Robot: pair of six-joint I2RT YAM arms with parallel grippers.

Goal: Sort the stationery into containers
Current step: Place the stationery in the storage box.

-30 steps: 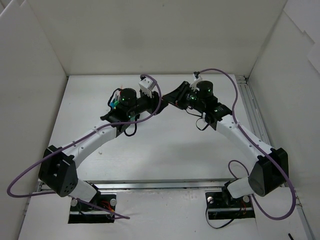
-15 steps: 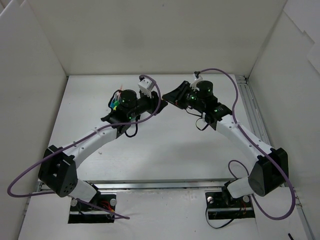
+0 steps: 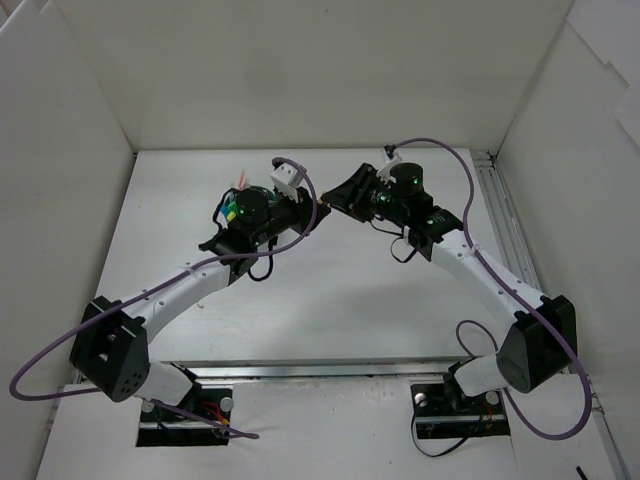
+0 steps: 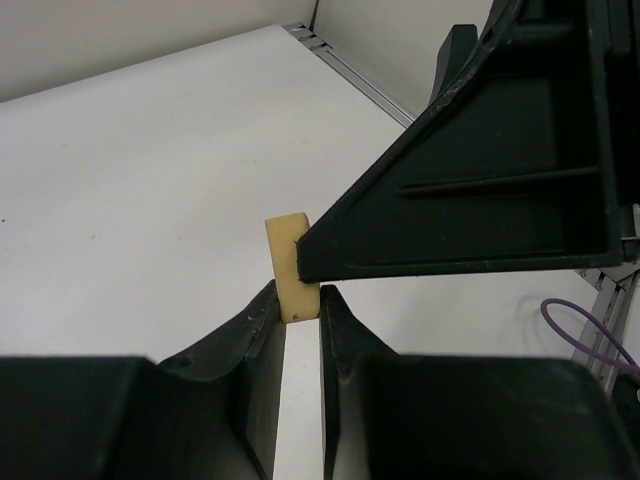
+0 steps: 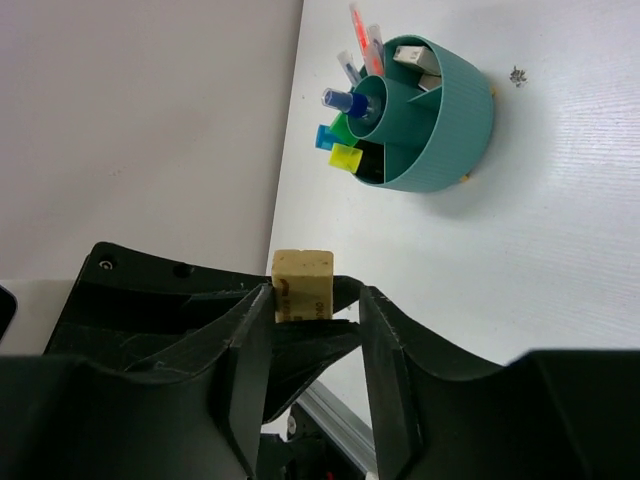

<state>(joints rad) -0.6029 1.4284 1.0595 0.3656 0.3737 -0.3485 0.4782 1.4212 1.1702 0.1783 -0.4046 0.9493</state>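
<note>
Tan eraser (image 4: pixel 288 250) is held in the air above the table (image 4: pixel 150 150), at the spot where the two grippers meet.

Left gripper (image 4: pixel 297 305): the eraser's lower end is pinched between the two fingers, and both are seen pressed to its flat faces. The long axis runs straight out along the fingers, with the upper half standing clear of the tips.

Right gripper (image 5: pixel 310 300): the jaws are parted around the same eraser. One finger is seen against it and a plain gap is left on the other side. This is judged a let-go, not a grip.

Teal tub (image 5: pixel 450 130) stands on the table, well apart from the eraser. Pens, highlighters and a blue-capped bottle are sorted into its compartments, and a white eraser (image 5: pixel 415 57) lies in the far one. In the top view the tub is mostly hidden under the left wrist, so it lies behind the left jaws, opposite to where they point. The left arm is judged nearer.

The delivery is judged to fall to the left arm. The right finger must be drawn off first, or the eraser may be levered out.
</note>
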